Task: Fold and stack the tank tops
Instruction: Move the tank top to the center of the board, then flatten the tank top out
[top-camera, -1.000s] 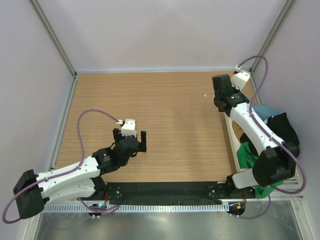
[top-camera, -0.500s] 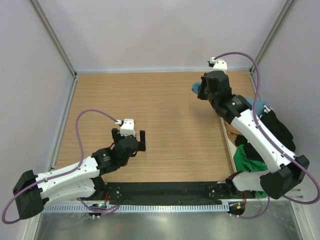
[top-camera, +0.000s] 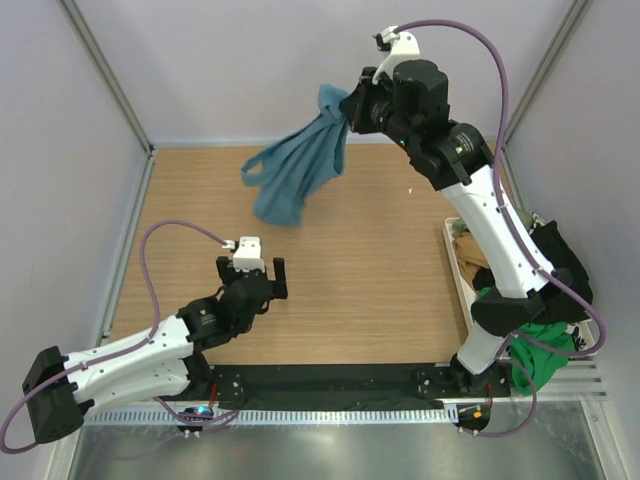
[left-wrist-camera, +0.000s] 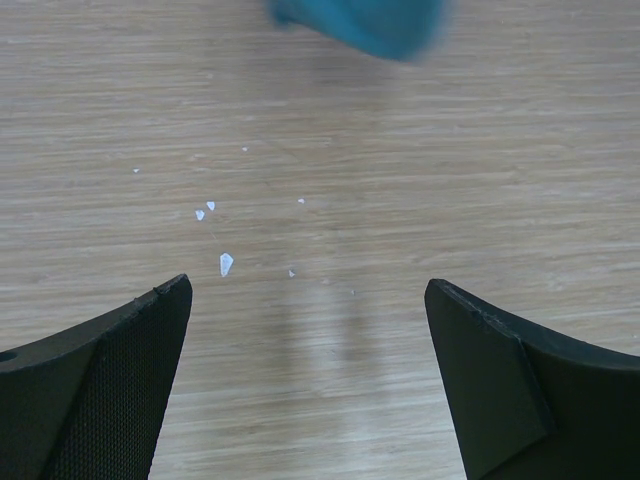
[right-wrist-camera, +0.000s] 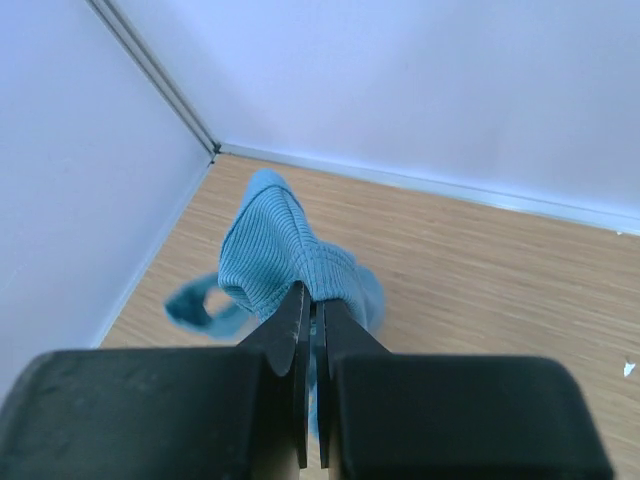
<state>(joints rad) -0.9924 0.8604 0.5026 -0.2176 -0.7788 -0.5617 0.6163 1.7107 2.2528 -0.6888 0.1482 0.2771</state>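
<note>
Nearest, the left claw (left-wrist-camera: 308, 290) hovers low over the desk (top-camera: 350, 290), jaws spread wide and empty. At near right, other tops (top-camera: 535, 355), green and black among them, lie heaped in a tray (top-camera: 455, 265). Ahead of the left claw and slightly right, the teal top (top-camera: 295, 170) dangles over the far desk. Whether its lower end touches the wood I cannot tell. Its long axis slants up and right to the right claw (top-camera: 347, 108), high at the back and pinched shut on a bunched edge. The loose low end lies nearer the left arm, so that claw looks best placed to catch it for spreading.
</note>
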